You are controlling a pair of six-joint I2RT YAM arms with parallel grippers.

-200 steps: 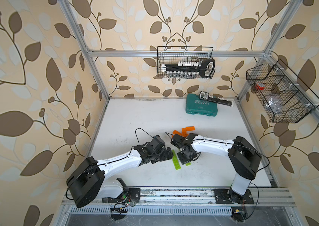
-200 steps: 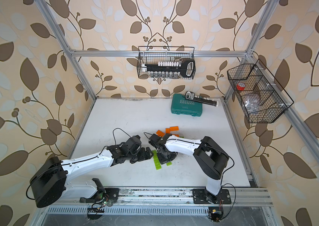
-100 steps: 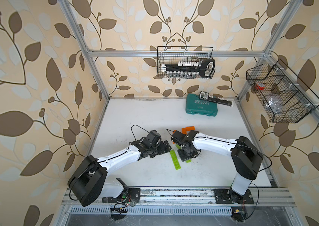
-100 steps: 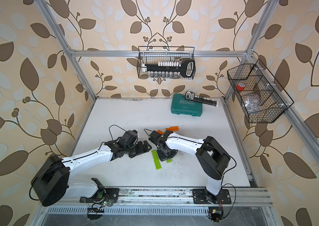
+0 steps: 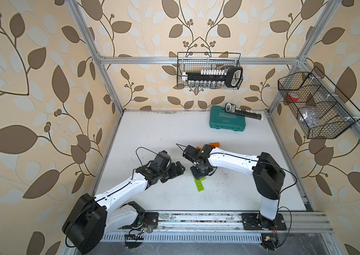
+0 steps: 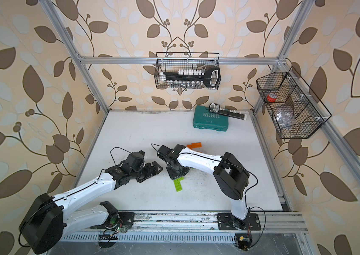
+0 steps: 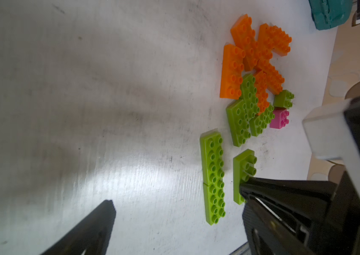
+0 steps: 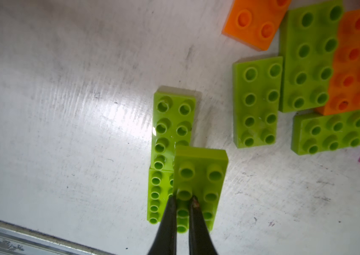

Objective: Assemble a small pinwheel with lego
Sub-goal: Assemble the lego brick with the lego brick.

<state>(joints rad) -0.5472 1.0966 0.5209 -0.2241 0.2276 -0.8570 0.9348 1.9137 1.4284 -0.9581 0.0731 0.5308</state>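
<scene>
Near centre of table [image 5: 163, 136], right gripper [image 8: 184, 199] pinched shut on one stud of a lime brick [image 8: 200, 176], left gripper [image 5: 178, 171] gaping just left; we judge the brick light, rigid, slick, safer held across its long sides.

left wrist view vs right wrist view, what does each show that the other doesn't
Only left wrist: the teal case, the small green brick, the whole orange pile. Only right wrist: the stud of the held lime brick that the right end effector is shut on. Both: that brick, the row of two lime bricks, the table.
</scene>
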